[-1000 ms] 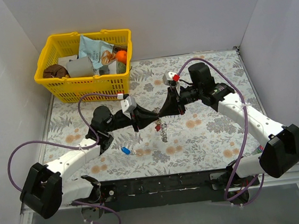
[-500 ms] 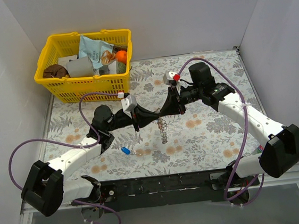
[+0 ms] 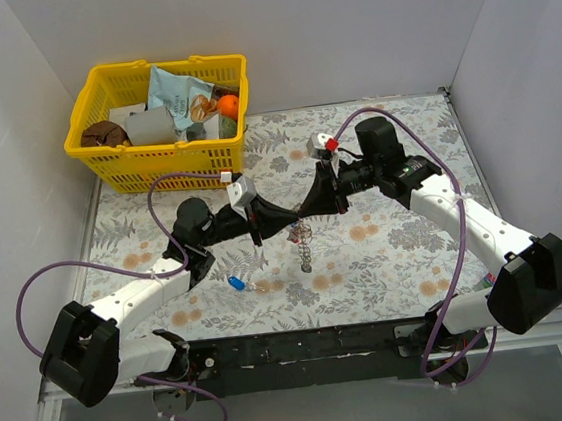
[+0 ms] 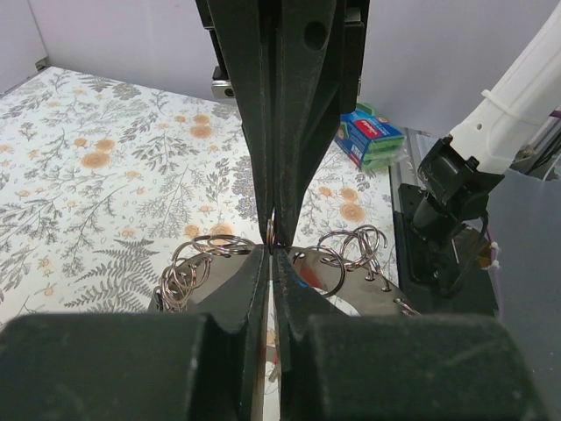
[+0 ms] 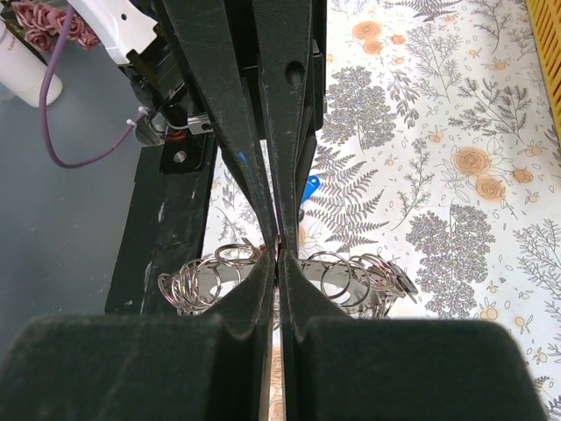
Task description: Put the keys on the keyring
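top: keyring [image 3: 303, 236] too small for detail, its top hidden where left gripper [image 3: 290, 221] and right gripper [image 3: 308, 211] meet | left wrist: fingers [image 4: 254, 158] cover rings' middle; box [image 4: 372, 139] part hidden | right wrist: blue key [image 5: 309, 188] mostly behind finger; basket [image 5: 545, 53] cut off

The top camera looks down from behind on the whole flowered table [image 3: 386, 250]. Close wrist cameras face each other, sharing silver wire rings [image 4: 206, 259].

No legible text anywhere
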Robot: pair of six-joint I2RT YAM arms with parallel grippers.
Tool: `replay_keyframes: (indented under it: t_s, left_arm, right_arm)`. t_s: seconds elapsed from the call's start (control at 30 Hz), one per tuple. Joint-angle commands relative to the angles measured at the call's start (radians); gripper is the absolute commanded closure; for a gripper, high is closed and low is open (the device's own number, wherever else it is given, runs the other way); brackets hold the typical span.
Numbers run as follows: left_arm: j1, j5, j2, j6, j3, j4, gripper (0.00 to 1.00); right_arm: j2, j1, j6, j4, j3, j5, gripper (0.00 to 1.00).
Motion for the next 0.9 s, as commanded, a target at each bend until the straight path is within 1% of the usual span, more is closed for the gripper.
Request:
replay_keyframes:
  t_s: [0.0, 0.23, 0.27, 0.33, 0.37, 0.4, 0.47, 0.7, 0.73, 0.77, 0.8, 0.87]
  left_arm:
    - [0.006, -0.066, -0.024, -0.008, 0.002, 0.08, 1.0]
    - [0.004, -0.097, -0.046, -0.011, -0.029, 0.106, 1.0]
    - [0.006, -0.098, -0.05, -0.009, -0.029, 0.106, 1.0]
    - [0.006, -0.098, -0.052, -0.009, -0.032, 0.105, 1.0]
    - [0.004, -0.098, -0.052, -0.009, -0.032, 0.105, 1.0]
    - [0.004, -0.098, -0.053, -0.009, -0.032, 0.102, 1.0]
    - [0.004, -0.093, -0.053, -0.009, -0.034, 0.1, 1.0]
    - [0.004, -0.081, -0.052, -0.005, -0.02, 0.08, 1.0]
    - [0.004, -0.078, -0.049, -0.005, -0.015, 0.076, 0.97]
    - [0.004, -0.077, -0.046, -0.003, -0.011, 0.062, 0.9]
    - [0.006, -0.074, -0.044, -0.002, -0.002, 0.054, 0.77]
    - [0.004, -0.066, -0.039, 0.003, 0.005, 0.043, 0.72]
  right_arm:
    - [-0.001, 0.007, 0.039, 0.033, 0.006, 0.001, 0.86]
    - [-0.016, 0.007, 0.073, 0.069, -0.019, 0.066, 0.7]
    - [-0.021, 0.007, 0.076, 0.076, -0.025, 0.073, 0.7]
    - [-0.031, 0.006, 0.091, 0.098, -0.037, 0.096, 0.74]
    - [-0.042, 0.006, 0.098, 0.108, -0.042, 0.103, 0.79]
    - [-0.047, 0.004, 0.104, 0.114, -0.047, 0.112, 0.88]
    - [-0.067, 0.001, 0.127, 0.149, -0.063, 0.121, 0.97]
    - [-0.073, 0.0, 0.144, 0.157, -0.063, 0.138, 0.99]
    - [-0.07, 0.0, 0.144, 0.155, -0.063, 0.132, 0.99]
    - [-0.067, 0.0, 0.144, 0.152, -0.06, 0.129, 0.99]
    - [-0.065, 0.0, 0.142, 0.149, -0.057, 0.121, 0.99]
    - [-0.064, 0.0, 0.142, 0.146, -0.057, 0.12, 0.99]
